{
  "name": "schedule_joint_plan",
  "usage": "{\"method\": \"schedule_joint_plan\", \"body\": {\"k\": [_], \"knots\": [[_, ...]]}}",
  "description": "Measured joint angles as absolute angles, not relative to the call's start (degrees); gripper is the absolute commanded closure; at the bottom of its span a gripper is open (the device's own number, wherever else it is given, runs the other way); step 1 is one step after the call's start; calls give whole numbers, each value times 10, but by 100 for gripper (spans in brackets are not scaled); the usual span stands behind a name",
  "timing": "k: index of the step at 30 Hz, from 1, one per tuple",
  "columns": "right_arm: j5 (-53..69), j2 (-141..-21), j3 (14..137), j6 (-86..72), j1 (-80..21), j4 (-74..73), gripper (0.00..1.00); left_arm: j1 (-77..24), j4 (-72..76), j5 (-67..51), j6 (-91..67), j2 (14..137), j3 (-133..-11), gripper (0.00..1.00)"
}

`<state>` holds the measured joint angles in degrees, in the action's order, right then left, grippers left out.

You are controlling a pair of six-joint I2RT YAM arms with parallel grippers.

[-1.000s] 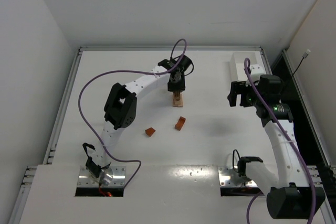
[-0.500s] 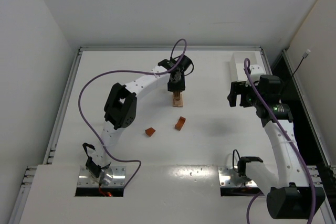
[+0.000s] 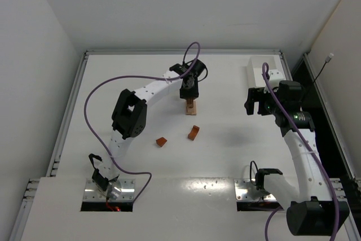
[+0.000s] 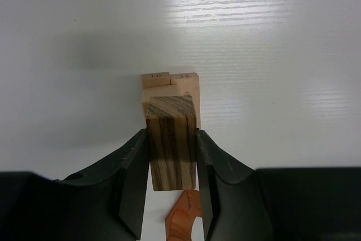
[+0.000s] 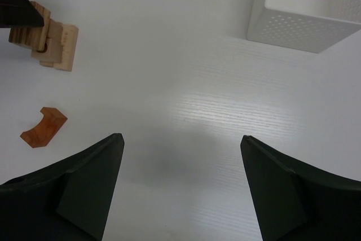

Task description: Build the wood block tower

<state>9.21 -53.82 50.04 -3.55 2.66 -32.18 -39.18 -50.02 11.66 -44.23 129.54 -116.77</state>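
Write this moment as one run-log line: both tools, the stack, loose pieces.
left tool: shut on striped block over stack | right tool: open, empty | loose: arch piece, small red-brown block

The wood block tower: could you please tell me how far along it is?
Done: light tan wooden blocks form a stack. In hand: the left gripper is shut on a striped dark-grained wooden block over that stack. Left: the reddish-brown wooden arch piece and small reddish-brown block lie loose; the right gripper is open, empty.
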Motion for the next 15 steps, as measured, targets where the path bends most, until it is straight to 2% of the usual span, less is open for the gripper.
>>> {"method": "schedule_joint_plan", "body": {"k": [15], "knots": [[92, -538, 500, -36, 27, -322, 18, -385, -495, 104, -442, 1298, -1158, 100]]}}
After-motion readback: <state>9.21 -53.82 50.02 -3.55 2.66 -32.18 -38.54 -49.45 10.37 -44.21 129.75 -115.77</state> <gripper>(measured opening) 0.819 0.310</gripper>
